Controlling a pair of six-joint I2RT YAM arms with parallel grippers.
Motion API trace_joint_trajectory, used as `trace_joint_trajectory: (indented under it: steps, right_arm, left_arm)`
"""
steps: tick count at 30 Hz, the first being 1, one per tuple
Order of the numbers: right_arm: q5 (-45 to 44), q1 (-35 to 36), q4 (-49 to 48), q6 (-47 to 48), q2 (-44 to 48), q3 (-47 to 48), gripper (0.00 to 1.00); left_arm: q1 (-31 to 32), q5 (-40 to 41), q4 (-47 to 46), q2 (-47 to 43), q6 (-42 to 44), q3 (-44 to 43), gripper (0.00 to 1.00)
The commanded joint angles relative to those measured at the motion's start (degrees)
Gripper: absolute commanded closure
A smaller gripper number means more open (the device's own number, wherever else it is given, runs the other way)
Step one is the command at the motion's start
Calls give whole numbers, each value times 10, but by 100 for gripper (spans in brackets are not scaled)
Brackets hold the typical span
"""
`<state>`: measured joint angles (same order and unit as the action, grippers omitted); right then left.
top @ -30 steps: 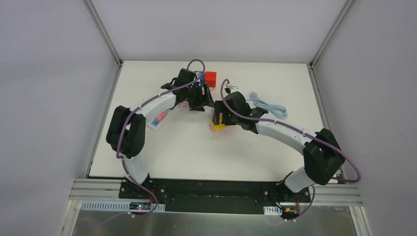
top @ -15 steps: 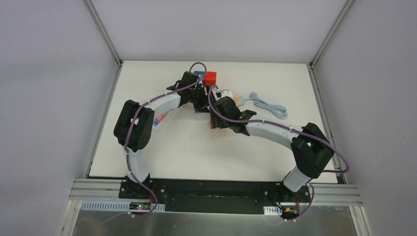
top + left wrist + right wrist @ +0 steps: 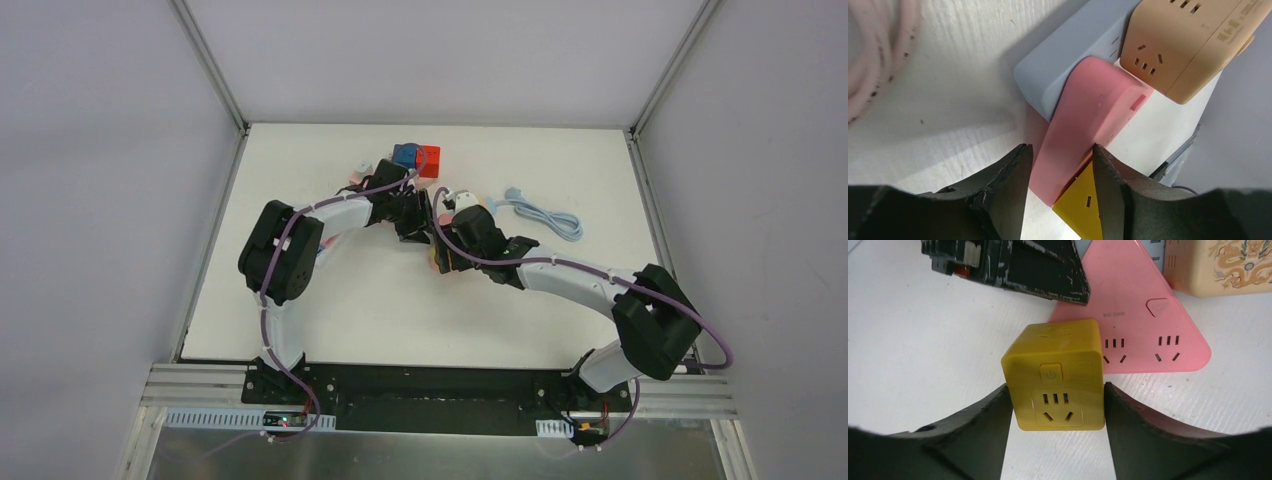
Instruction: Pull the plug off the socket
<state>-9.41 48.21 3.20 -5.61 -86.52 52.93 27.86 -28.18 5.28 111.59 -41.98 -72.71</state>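
Observation:
A yellow cube adapter (image 3: 1055,375) sits against the left corner of a flat pink triangular socket (image 3: 1143,335) on the white table. My right gripper (image 3: 1055,390) is shut on the yellow cube, one finger on each side. My left gripper (image 3: 1060,150) is closing on the pink socket (image 3: 1088,115), with the yellow cube (image 3: 1083,210) beside its right finger. In the top view both grippers meet mid-table, the left (image 3: 413,212) just behind the right (image 3: 440,255). Whether the cube is still plugged into the socket is hidden.
A grey-blue power strip (image 3: 1073,55) and a tan socket block (image 3: 1188,40) lie behind the pink socket. A red cube (image 3: 429,160) and a blue cube (image 3: 405,154) stand at the back. A coiled grey cable (image 3: 545,214) lies right. A pink cable (image 3: 878,55) lies left.
Both arms have drawn together. The left gripper came forward off the red and blue cubes to the pink socket. The right gripper shifted slightly forward at the yellow cube.

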Motion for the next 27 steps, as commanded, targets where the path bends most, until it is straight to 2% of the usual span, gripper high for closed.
trace_joint_trajectory:
  steps: [1,2,4,6,8,11,13,14,15,21,24,27]
  right_arm:
    - [20,4,-29,5,2,1,28]
    - [9,5,-29,1,-2,3,23]
    - [-11,5,-28,1,-10,8,20]
    - [-23,5,-18,4,-22,17,21]
    - [-25,5,-5,8,-32,25,29]
    - [-26,6,4,9,-31,29,55]
    - [-23,6,-3,8,-15,25,75]
    - [-21,6,-6,7,-6,24,91]
    - [-18,6,-9,6,4,23,99]
    - [53,-5,-19,-22,49,28,100]
    - [108,-14,-23,-39,51,31,100]
    - [121,-13,-26,-35,40,29,100]
  left_arm:
    - [13,-5,4,14,33,19,53]
    - [14,-2,5,15,35,22,54]
    - [13,4,7,15,39,29,57]
    - [13,13,10,16,43,34,58]
    - [13,19,15,18,43,36,60]
    - [13,29,19,22,43,39,63]
    - [13,40,23,21,44,43,65]
    - [13,46,25,21,44,45,66]
    - [13,51,27,21,45,47,67]
    - [13,80,45,17,58,58,70]
    - [13,90,54,18,60,62,71]
    - [14,91,57,20,63,64,72]
